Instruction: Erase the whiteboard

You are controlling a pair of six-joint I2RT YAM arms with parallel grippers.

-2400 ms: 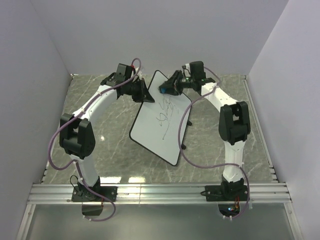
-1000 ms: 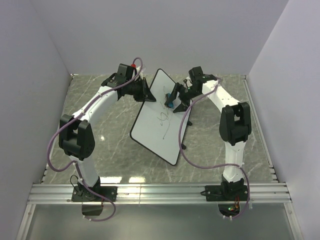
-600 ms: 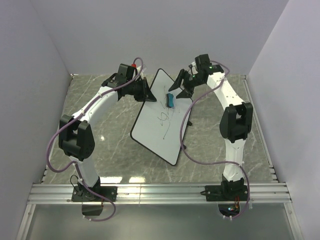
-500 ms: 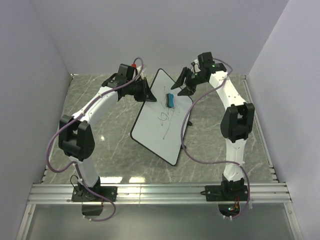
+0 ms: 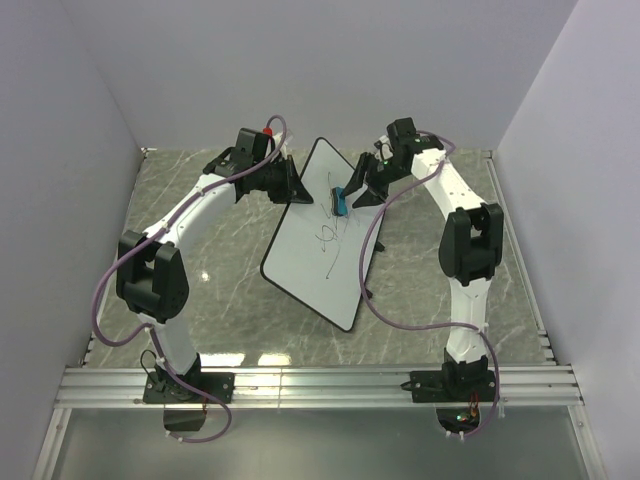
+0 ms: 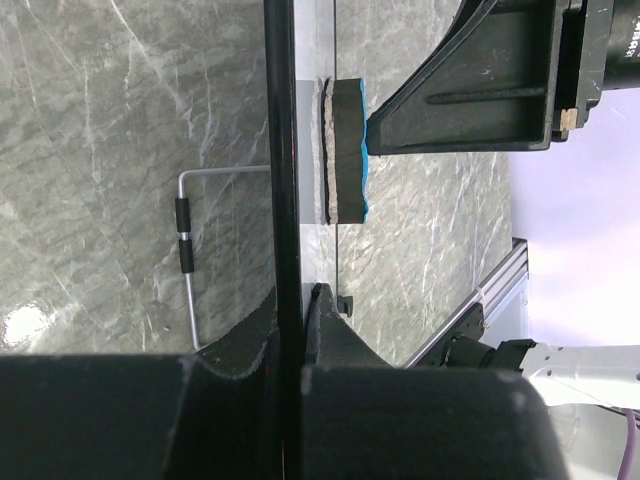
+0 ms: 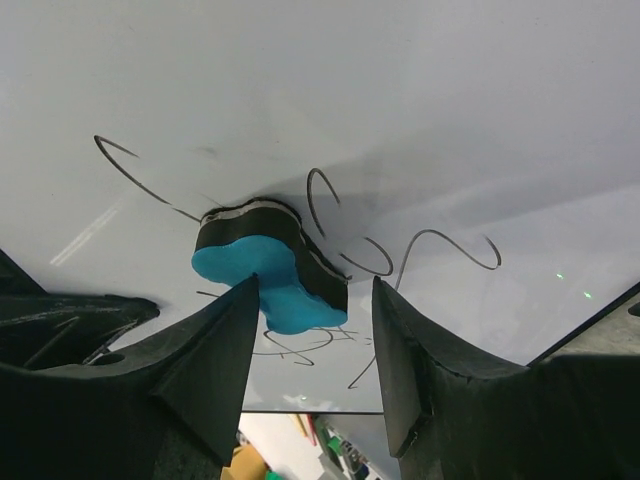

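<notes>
On the marbled table (image 5: 220,295) the whiteboard (image 5: 300,275) stands tilted between the arms. It looks light, stiff and slick, so it is best held by its thin black rim. The left gripper (image 5: 291,186) is clamped on that rim at the upper left edge. The right gripper (image 7: 305,300) hangs half-wide with one fingertip against the back of the blue eraser (image 7: 262,272), which sits among the scribbles (image 7: 440,245). No container shows.

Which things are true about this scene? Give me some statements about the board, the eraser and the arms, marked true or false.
The whiteboard bears black scribbles. True.
The left end effector hangs clear of the whiteboard. False: it is clamped on its edge.
The blue eraser is lifted off the whiteboard. False: it rests against its face.
The right end effector has one fingertip against the back of the blue eraser. True.
</notes>
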